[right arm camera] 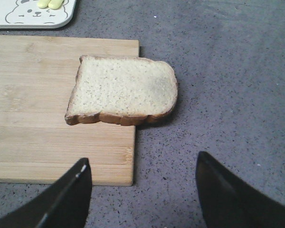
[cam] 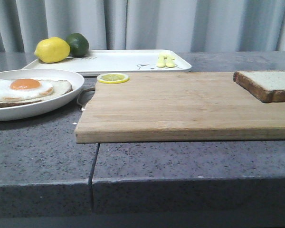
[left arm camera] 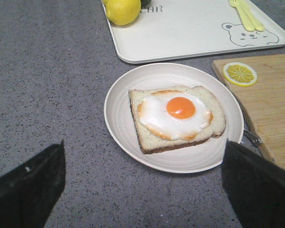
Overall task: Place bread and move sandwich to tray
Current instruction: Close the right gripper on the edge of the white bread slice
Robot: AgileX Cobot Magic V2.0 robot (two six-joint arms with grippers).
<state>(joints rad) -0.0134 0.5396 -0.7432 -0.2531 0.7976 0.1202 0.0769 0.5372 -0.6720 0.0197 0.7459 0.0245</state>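
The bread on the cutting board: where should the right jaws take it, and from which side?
Grip the bread across its crusted edges at the end overhanging the cutting board, coming down from above. It lies flat, but that overhang probably leaves room underneath. The right gripper is open, nothing between its jaws.

Only the fingertips showed, in the two wrist views. The left gripper [left arm camera: 142,185] had two broad, matte black fingers [left arm camera: 31,190], one bearing a small pale fleck. The right gripper [right arm camera: 145,194] had black wedge-shaped fingers [right arm camera: 228,194], one with a lighter, glossy edge
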